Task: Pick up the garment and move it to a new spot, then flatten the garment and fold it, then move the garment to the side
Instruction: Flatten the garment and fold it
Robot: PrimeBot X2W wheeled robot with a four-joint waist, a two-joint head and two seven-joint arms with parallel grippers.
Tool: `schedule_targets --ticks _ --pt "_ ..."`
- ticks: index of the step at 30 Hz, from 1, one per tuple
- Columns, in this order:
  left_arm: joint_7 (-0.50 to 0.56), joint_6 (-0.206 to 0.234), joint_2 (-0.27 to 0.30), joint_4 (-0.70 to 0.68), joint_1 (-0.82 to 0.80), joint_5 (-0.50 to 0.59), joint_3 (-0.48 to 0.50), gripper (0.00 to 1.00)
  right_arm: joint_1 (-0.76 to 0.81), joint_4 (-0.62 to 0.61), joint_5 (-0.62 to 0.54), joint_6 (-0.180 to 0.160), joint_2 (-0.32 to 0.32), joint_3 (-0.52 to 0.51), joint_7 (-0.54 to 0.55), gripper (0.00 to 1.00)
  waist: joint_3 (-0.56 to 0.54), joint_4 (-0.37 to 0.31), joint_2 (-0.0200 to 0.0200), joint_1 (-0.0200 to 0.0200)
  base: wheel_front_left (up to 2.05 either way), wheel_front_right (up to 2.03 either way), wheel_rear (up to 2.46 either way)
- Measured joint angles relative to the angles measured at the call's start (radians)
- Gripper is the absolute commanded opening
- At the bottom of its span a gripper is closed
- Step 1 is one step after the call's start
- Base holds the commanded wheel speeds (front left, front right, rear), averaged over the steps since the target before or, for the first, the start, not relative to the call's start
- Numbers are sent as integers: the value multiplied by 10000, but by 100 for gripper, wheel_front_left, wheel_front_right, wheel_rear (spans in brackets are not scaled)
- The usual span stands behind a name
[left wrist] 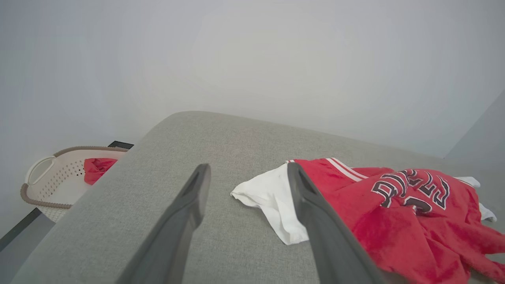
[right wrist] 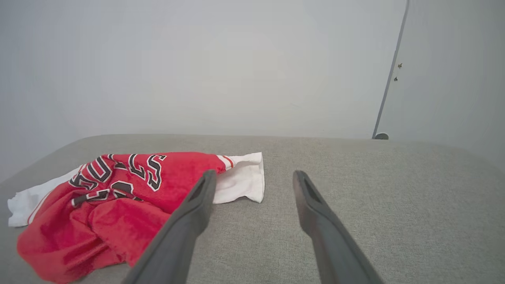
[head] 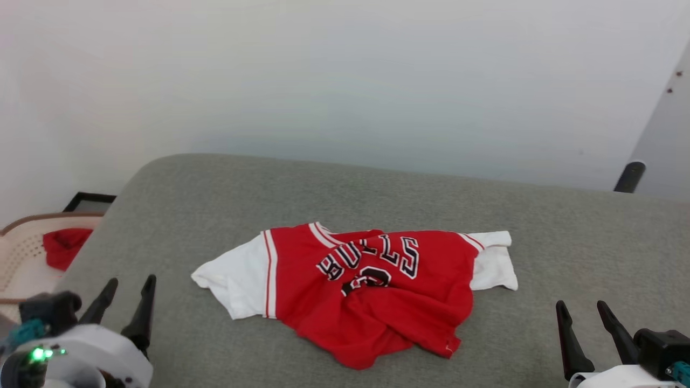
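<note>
The garment [head: 366,291] is a red shirt with white short sleeves and black lettering, lying rumpled in the middle of the grey cushioned surface [head: 345,194]. Its lower part is bunched and folded over. My left gripper [head: 131,280] stands open at the lower left, clear of the cloth. At the lower right my right gripper [head: 582,306] is open too, nothing between its fingers. In the left wrist view the garment [left wrist: 394,213] lies right of my left gripper [left wrist: 246,169]. In the right wrist view the garment [right wrist: 118,197] lies left of my right gripper [right wrist: 254,175].
A beige perforated basket [head: 21,253] with a small red cloth bundle [head: 64,245] sits on the floor left of the surface, also the basket [left wrist: 59,177] in the left wrist view. A white wall rises behind. A dark post [head: 629,177] stands at the far right.
</note>
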Motion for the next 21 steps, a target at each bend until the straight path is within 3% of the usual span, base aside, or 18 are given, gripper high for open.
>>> schedule_targets --ticks 11,21 --pt "-261 297 -146 -1051 1025 433 652 100 -92 121 77 0 -4 136 564 100 121 608 0 0 0 0 0" --pt "-293 201 -633 -1317 1066 1141 813 100 -888 685 393 0 -366 395 2765 100 514 1334 0 0 0 0 0"
